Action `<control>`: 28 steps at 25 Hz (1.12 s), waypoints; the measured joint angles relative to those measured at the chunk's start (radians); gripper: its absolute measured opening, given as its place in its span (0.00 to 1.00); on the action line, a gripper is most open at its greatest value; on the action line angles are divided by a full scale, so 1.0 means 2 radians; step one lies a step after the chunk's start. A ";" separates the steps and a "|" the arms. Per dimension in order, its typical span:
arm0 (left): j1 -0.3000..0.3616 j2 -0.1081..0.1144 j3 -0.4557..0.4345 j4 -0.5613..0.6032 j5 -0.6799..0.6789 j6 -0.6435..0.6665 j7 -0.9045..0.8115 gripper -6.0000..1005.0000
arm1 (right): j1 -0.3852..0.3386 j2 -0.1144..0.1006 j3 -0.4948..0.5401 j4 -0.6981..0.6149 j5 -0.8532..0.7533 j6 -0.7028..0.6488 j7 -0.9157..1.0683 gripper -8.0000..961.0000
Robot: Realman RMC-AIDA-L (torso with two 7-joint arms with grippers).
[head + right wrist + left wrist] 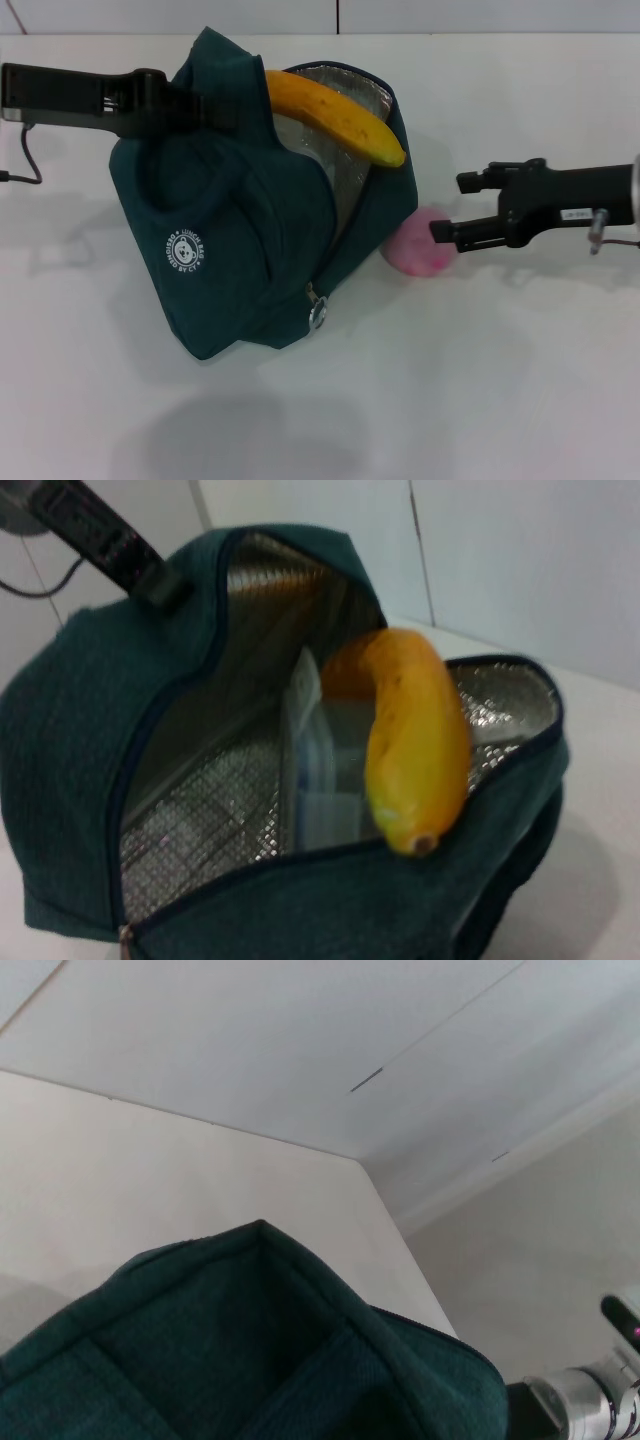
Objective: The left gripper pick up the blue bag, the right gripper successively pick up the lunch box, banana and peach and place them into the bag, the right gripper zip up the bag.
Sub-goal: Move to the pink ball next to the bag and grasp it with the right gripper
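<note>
The blue bag (240, 240) stands tilted on the white table, its mouth open towards the right. My left gripper (205, 108) comes in from the left and is shut on the bag's top fabric; the bag fills the low part of the left wrist view (250, 1350). The banana (335, 115) lies in the bag's mouth with one end sticking out over the rim, as the right wrist view (415, 740) shows. The lunch box (315, 780) stands inside against the silvery lining. The peach (412, 250) lies on the table just right of the bag. My right gripper (448, 207) is open and empty, just right of and above the peach.
The silver ring zipper pull (318, 315) hangs at the bag's lower front edge. A thin cable (25, 160) runs from the left arm at the far left. White table (480, 380) spreads in front and to the right. The right arm (590, 1410) shows in the left wrist view.
</note>
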State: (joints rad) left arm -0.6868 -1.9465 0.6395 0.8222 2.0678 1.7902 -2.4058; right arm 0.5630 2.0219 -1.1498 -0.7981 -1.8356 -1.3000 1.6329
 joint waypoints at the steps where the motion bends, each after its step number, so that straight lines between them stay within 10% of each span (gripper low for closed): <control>1: 0.000 0.000 0.000 0.000 0.000 -0.001 0.000 0.06 | 0.005 0.000 -0.009 0.009 0.003 0.007 -0.005 0.85; 28: -0.004 0.000 0.000 0.000 0.000 -0.005 0.002 0.06 | 0.015 0.002 -0.113 0.029 0.023 0.111 -0.022 0.79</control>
State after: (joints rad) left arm -0.6951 -1.9465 0.6404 0.8222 2.0678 1.7808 -2.4020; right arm 0.5928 2.0263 -1.3757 -0.7410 -1.7900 -1.0784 1.5891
